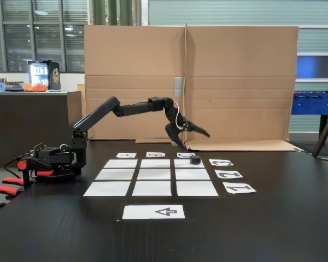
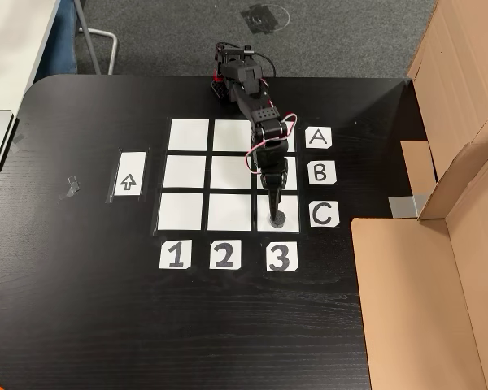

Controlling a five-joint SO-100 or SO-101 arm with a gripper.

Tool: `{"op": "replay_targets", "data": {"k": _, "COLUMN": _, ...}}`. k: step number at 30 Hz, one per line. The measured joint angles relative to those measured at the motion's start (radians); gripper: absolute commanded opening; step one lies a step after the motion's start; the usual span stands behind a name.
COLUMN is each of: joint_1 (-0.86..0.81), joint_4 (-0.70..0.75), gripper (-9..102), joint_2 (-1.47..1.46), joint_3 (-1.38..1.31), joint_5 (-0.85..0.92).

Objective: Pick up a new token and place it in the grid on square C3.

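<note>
One black token [image 2: 277, 218] on square C3 [image 2: 289, 224], labels A–C, 1–3; end effector [image 1: 195, 141] above, wide open, empty.

We see a black table [image 2: 89, 325] bearing the grid [image 2: 185, 174] of 9 white sheets, 6 labels, an arrow sheet [image 2: 128, 174], and the arm's base [image 1: 54, 164].

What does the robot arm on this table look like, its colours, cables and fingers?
The slim black jointed arm is matte plastic with boxy motor segments. Its base carries red-orange parts. A thin white cable and a red one loop near the wrist. The gripper ends in two black pointed fingers. No markings are legible.
</note>
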State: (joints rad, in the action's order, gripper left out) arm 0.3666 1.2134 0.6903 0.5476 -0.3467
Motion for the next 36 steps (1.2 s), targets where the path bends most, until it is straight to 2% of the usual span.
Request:
{"op": "replay_targets", "data": {"k": 16, "joint_1": -0.170, "joint_4": -0.255, "gripper": 48, "joint_2": 0.483, "joint_3": 0.425, "joint_5": 0.138}}
{"op": "replay_targets", "data": {"k": 30, "joint_1": -0.413, "joint_4": -0.405, "gripper": 47, "joint_2": 0.945, "joint_3": 0.833, "joint_5": 0.272}}
{"op": "replay_targets", "data": {"k": 36, "joint_1": -0.566, "joint_4": -0.472, "gripper": 47, "joint_2": 1.169, "joint_3": 1.063, "joint_5": 0.295}}
